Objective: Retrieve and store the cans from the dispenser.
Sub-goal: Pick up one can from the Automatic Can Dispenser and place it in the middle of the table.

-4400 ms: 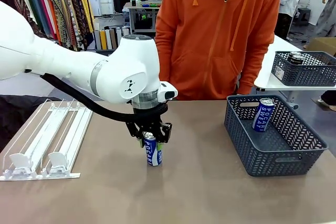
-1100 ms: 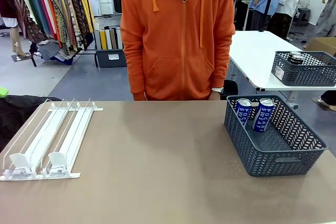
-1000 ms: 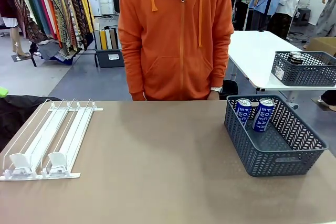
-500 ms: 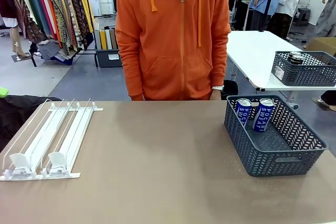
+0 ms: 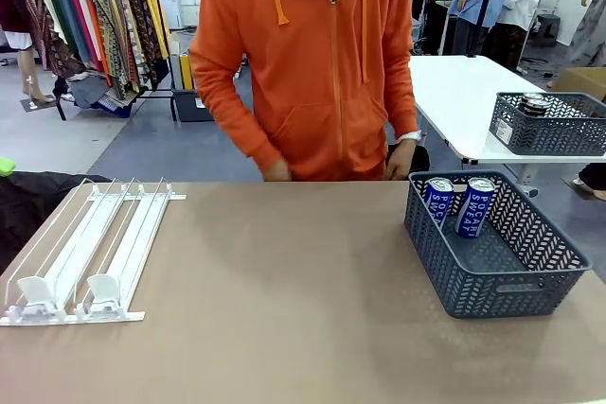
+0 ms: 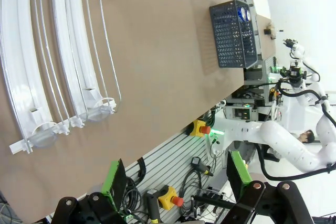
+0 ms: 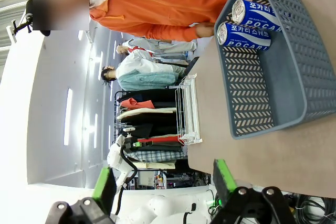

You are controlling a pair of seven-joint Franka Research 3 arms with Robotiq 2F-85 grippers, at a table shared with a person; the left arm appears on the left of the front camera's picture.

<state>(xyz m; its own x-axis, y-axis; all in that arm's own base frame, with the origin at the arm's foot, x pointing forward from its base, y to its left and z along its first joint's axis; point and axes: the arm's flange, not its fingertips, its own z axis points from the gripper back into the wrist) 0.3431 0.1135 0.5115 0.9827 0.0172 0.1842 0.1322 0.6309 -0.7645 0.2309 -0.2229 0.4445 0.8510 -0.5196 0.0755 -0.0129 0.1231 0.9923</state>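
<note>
1. The brown table (image 5: pixel 284 290) lay bare across the centre and bottom of the front view, giving open passage between the two sides.
2. The dispenser (image 5: pixel 85 253) occupied the lower left; its lanes held no cans.
3. The grey basket (image 5: pixel 497 276) stood at the right, its walls barring low sideways entry; access was from above.
4. Two cans (image 5: pixel 457 205) leaned against its far wall, leaving the near floor free.
5. A person's hands (image 5: pixel 276 171) hung at the table's far edge, upper centre.
</note>
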